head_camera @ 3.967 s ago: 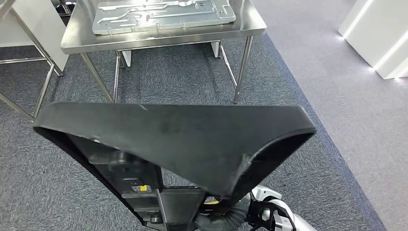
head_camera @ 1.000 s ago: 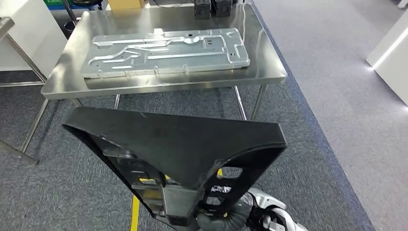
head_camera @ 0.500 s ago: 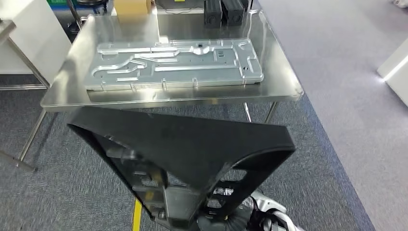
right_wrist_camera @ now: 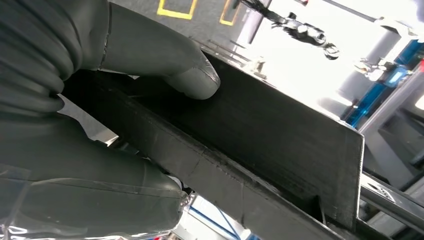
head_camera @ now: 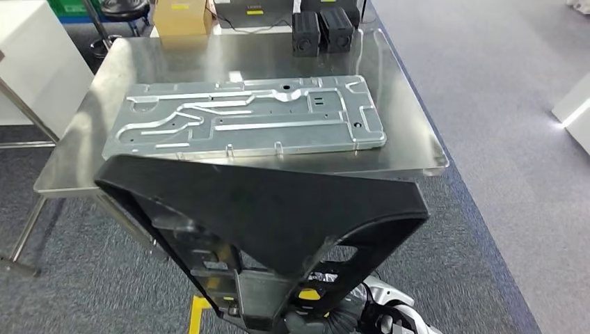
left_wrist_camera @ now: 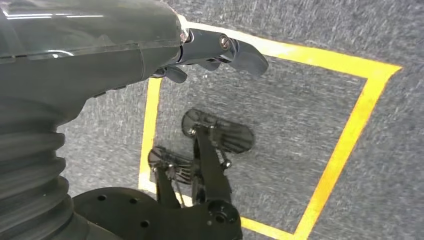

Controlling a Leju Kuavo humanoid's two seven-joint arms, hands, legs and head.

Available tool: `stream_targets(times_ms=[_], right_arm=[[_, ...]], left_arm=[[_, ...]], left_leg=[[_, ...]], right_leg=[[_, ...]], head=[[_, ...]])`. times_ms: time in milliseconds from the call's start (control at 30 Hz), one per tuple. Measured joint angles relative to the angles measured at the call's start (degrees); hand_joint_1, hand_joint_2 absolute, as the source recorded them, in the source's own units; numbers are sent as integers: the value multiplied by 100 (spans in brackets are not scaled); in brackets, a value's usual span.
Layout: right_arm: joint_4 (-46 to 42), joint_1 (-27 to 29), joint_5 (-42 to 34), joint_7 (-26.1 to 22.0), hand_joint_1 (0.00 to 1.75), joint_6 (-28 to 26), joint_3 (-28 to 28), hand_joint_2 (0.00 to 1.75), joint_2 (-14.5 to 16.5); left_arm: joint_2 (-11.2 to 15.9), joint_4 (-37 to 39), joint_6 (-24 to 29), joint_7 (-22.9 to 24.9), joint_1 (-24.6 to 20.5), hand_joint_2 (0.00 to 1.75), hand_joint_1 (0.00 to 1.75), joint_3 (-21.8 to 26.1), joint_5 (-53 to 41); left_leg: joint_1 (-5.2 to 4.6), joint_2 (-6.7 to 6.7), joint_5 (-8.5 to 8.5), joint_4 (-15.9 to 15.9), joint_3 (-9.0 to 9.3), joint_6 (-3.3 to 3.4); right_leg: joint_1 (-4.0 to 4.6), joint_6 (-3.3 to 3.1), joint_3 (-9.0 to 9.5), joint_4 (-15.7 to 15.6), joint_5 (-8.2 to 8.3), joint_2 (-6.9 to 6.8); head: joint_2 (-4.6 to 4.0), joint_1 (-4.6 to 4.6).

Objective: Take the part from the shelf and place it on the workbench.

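The whole view has shifted since a second ago because I've walked the robot closer: the counter [head_camera: 410,149] now sits right up against the far edge of the black part [head_camera: 278,209] I'm carrying, where before there was a strip of carpet between them. The part is a big black triangular plastic piece, wide edge forward and running left to right, narrowing back toward the robot's body. The right robot hand [right_wrist_camera: 100,115] is clamped on it, thumb pressed on one face and fingers under the other in the wrist view, so the right arm is the one doing the placing. The left robot hand [left_wrist_camera: 220,47] just hangs over the floor by the yellow tape square, holding nothing, fingers loosely curled. The drop spot lies straight ahead and slightly above the part's front edge, so I reckon the next move is lift and reach forward. Count: one black part, one embossed metal panel [head_camera: 243,122] lying lengthwise across the counter, two small black boxes [head_camera: 321,31] at the back, and one cardboard box [head_camera: 182,17].
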Motion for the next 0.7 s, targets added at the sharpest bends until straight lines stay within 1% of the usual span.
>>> stream_targets(times_ms=[33,67,100,133,167,200,233,267,300,333,367,400,433,467,500,533,567,600,633,667,700], right_arm=[[0,-1,3,1,166,-1,1,175,1],[-8,-4,3,1,166,-5,0,175,1],[-19,-11,3,1,166,-9,0,175,2],[-29,-22,-1,-1,166,-13,0,175,2],[-38,-33,-5,-2,166,-16,-1,175,2],[-42,-40,-10,-2,166,-19,-2,175,2],[-42,-44,-14,-2,166,-21,-3,175,1],[-42,-46,-16,-2,166,-24,-3,175,1],[-42,-49,-17,-2,166,-27,-3,175,1],[-42,-54,-17,-2,166,-31,-3,175,1],[-42,-60,-18,-2,166,-35,-3,175,1],[-42,-67,-17,-2,166,-39,-3,175,1],[-40,-71,-15,-2,166,-41,-3,175,1],[-39,-78,-6,-2,166,-47,-4,175,1],[-39,-89,11,-1,166,-53,-4,175,1],[-42,-108,33,-1,166,-62,-6,175,1],[-45,-135,53,-1,166,-75,-8,175,2],[-56,-161,68,-1,166,-86,-10,175,5],[-64,-183,77,-2,166,-96,-11,175,8],[-71,-197,80,-2,166,-103,-10,175,12],[-77,-202,83,-2,166,-106,-10,175,16]], left_arm=[[2,-2,-2,2,-2,175,0,0,-2],[10,-4,-4,2,-13,175,0,0,-4],[18,-6,-5,-2,-24,175,0,0,-4],[27,-8,-5,-4,-35,175,0,1,-4],[35,-9,-3,-8,-44,175,0,1,-4],[39,-10,-2,-10,-49,175,0,2,-4],[43,-11,0,-13,-52,175,0,3,-3],[45,-11,2,-16,-53,175,0,4,-3],[46,-12,2,-19,-53,175,0,6,-2],[45,-12,2,-21,-51,175,0,8,-2],[44,-12,2,-22,-50,175,0,10,-3],[39,-11,2,-23,-50,175,0,14,-4],[27,-9,3,-23,-50,175,0,19,-9],[10,-7,5,-21,-53,175,0,24,-14],[-4,-5,9,-16,-60,175,0,29,-21],[-14,-4,15,-11,-68,175,0,33,-26],[-15,-5,19,-7,-76,175,0,34,-29],[-11,-5,23,-4,-83,175,0,35,-31],[-9,-6,24,-4,-91,175,0,36,-31],[-7,-6,25,-4,-103,175,0,36,-32],[-5,-6,25,-4,-115,175,0,37,-33]], left_leg=[[-37,4,40,-31,39,40],[-58,-9,-14,-38,102,93],[-69,-22,-40,-71,168,141],[-70,-30,-83,-112,253,183],[-69,-36,-131,-154,349,221],[-70,-37,-189,-198,448,248],[-72,-40,-258,-236,555,267],[-74,-48,-333,-267,669,275],[-75,-62,-415,-290,790,274],[-76,-80,-506,-307,922,270],[-75,-96,-603,-323,1065,264],[-75,-108,-703,-343,1202,256],[-76,-118,-798,-355,1332,243],[-79,-132,-886,-374,1431,215],[-81,-142,-962,-408,1505,178],[-84,-151,-997,-424,1571,138],[-84,-155,-985,-429,1609,94],[-79,-147,-945,-380,1620,62],[-76,-133,-857,-216,1568,38],[-71,-119,-787,33,1434,14],[-66,-104,-806,352,1230,-6]], right_leg=[[-14,50,37,40,-20,8],[-37,94,28,112,9,10],[-63,129,-29,276,87,3],[-79,150,-179,555,203,-6],[-90,166,-404,888,276,-15],[-94,177,-683,1232,269,-25],[-93,182,-974,1519,148,-29],[-92,186,-1237,1693,-66,-30],[-90,184,-1440,1743,-293,-31],[-86,176,-1582,1668,-446,-32],[-74,157,-1665,1473,-437,-34],[-52,122,-1703,1181,-200,-38],[-13,71,-1730,801,299,-46],[26,23,-1738,490,812,-37],[62,-16,-1737,274,1241,-26],[83,-49,-1729,150,1486,-11],[88,-75,-1690,135,1485,7],[79,-104,-1629,97,1450,11],[67,-139,-1552,46,1404,14],[57,-171,-1469,1,1360,13],[48,-194,-1385,-35,1313,11]], head=[[0,1],[0,0],[0,3],[0,5],[0,10],[0,13],[0,14],[0,14],[0,14],[0,15],[0,16],[0,18],[0,18],[0,17],[0,17],[0,13],[0,12],[0,12],[0,7],[0,3],[0,-3]])
